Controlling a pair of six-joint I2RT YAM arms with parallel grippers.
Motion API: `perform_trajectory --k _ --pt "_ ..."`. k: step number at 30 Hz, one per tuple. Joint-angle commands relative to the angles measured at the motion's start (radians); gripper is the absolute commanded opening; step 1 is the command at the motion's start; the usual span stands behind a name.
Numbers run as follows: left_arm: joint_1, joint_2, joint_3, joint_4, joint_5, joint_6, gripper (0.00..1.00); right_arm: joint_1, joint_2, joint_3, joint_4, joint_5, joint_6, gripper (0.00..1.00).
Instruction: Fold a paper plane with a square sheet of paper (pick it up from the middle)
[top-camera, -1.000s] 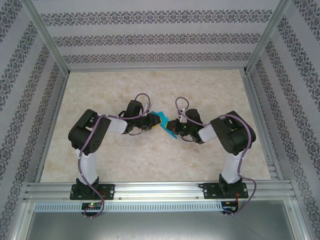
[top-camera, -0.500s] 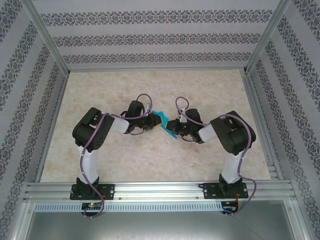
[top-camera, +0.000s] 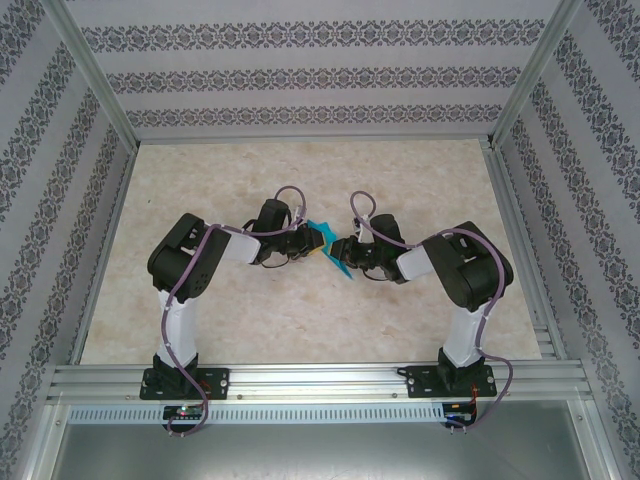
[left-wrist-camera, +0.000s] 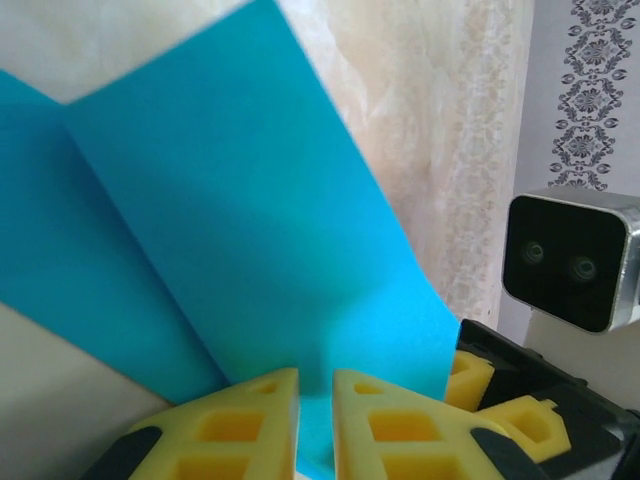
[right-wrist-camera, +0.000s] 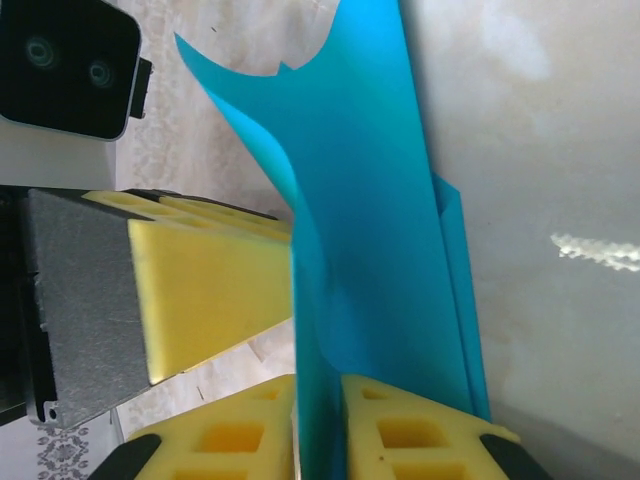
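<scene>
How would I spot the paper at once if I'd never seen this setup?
Look to the middle of the pale marbled table, where the two arms meet. Pinched between the left gripper and right gripper is the paper. It is the only bright teal thing there, thin and creased, beside black arms and yellow fingers.

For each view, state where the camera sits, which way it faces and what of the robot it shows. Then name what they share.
Top external: above and behind, looking down at the table; left arm and right arm.
Left wrist: looks along the left fingers at the teal paper.
Right wrist: looks along the right fingers at the same paper.
Shared: the paper; each wrist view catches the other arm's camera.
</scene>
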Motion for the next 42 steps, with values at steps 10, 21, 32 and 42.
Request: perform_trajectory --k 10,21,32,42 --pt "-0.009 0.028 0.067 -0.189 -0.072 0.015 0.16 -0.015 -0.088 0.040 -0.241 0.003 -0.139 0.29" --pt "-0.008 0.048 0.093 -0.239 -0.087 -0.003 0.16 -0.009 -0.237 0.014 -0.373 0.118 -0.292 0.38" --pt "-0.009 0.048 0.094 -0.252 -0.086 0.002 0.16 0.081 -0.289 0.055 -0.581 0.310 -0.412 0.39" --pt "-0.010 0.049 0.098 -0.266 -0.086 0.006 0.16 0.140 -0.196 0.143 -0.625 0.400 -0.488 0.36"
